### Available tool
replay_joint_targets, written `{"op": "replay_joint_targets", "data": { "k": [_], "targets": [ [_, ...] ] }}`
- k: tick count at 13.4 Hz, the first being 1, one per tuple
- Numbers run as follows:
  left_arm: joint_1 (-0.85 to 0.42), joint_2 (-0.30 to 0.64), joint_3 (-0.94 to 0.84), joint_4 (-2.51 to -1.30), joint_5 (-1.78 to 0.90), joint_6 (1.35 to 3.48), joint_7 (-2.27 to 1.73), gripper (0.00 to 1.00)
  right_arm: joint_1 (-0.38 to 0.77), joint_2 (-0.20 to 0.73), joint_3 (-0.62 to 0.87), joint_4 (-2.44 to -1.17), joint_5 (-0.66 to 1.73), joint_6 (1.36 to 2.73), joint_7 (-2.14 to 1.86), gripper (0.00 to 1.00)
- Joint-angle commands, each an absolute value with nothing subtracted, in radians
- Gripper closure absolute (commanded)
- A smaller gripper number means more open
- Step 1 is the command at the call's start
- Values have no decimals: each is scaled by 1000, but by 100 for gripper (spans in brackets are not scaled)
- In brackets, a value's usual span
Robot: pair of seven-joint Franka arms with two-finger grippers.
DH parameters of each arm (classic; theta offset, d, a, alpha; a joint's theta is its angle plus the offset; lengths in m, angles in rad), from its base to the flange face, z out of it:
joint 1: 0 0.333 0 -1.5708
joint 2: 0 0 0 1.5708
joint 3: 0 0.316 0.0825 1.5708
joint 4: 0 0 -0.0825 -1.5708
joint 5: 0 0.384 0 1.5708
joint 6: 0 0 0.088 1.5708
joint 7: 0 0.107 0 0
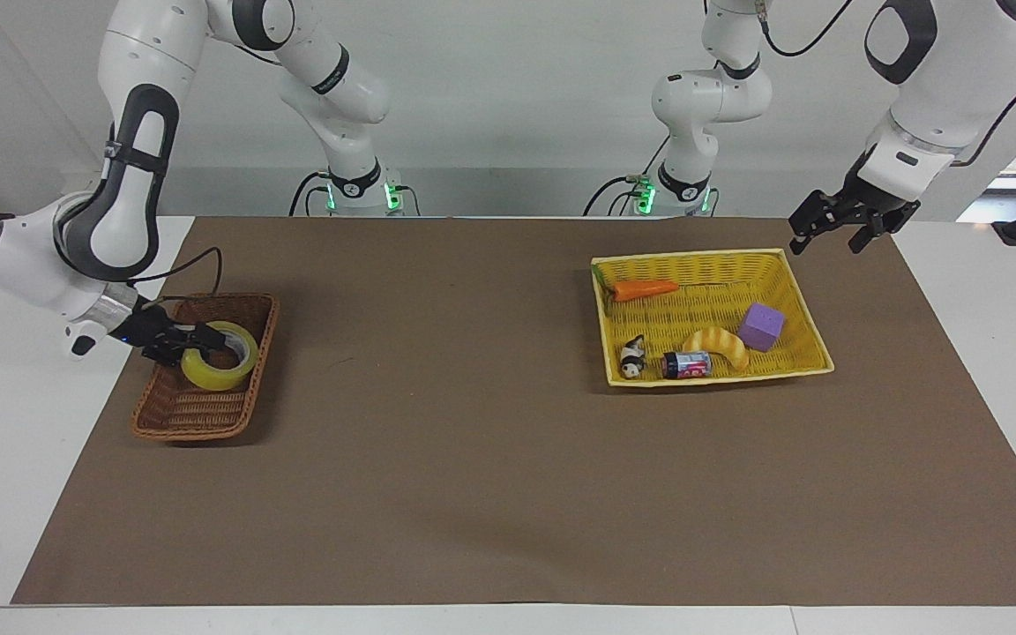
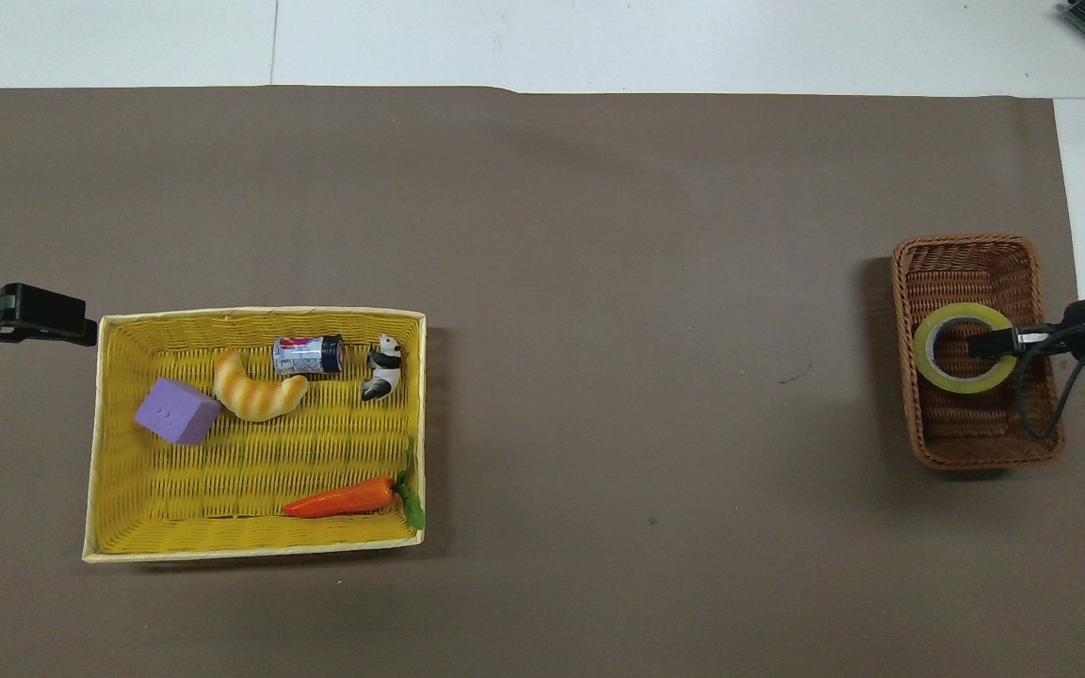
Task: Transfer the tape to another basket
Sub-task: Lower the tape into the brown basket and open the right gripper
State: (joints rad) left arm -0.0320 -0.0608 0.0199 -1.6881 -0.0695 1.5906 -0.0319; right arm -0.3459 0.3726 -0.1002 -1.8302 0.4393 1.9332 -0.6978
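Observation:
The tape (image 1: pixel 219 370), a yellow roll, lies low in the small brown wicker basket (image 1: pixel 195 416) at the right arm's end of the table. My right gripper (image 1: pixel 197 339) reaches in from the basket's outer side and is just starting to open around the roll's wall, one finger inside the ring. In the overhead view the tape (image 2: pixel 963 380) sits near the middle of the basket (image 2: pixel 966 256) with the right gripper (image 2: pixel 996 341) on it. My left gripper (image 1: pixel 836 235) is open and empty, raised over the mat beside the yellow basket's corner; it also shows in the overhead view (image 2: pixel 72 320).
A larger yellow woven basket (image 1: pixel 711 257) at the left arm's end holds a carrot (image 1: pixel 645 288), a purple cube (image 1: pixel 761 326), a bread toy (image 1: pixel 718 344), a can (image 1: pixel 686 363) and a panda figure (image 1: pixel 632 355). Brown mat (image 1: pixel 473 423) covers the table.

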Motion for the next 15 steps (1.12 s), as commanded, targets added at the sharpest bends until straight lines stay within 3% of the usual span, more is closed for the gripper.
{"op": "replay_joint_targets", "data": {
  "k": [1,4,9,13,15],
  "targets": [
    [-101,-71,110,-1663,-48,1526,18,0,-353,370,-86,-1833,443,1951,-703,0],
    [-112,-92,106,-1667,-31,1503,84,0,-353,373,-86,-1790,439,1953,-684,0],
    [-115,-91,100,-1655,14,1474,97,0,-230,339,-86,-1729,281,2144,-493,0],
    [-117,-95,97,-1657,11,1465,37,0,-88,235,-84,-1738,75,2103,-137,0],
    [-117,-100,91,-1660,11,1466,15,0,-23,192,-86,-1738,58,2005,-36,0]
  ]
}}
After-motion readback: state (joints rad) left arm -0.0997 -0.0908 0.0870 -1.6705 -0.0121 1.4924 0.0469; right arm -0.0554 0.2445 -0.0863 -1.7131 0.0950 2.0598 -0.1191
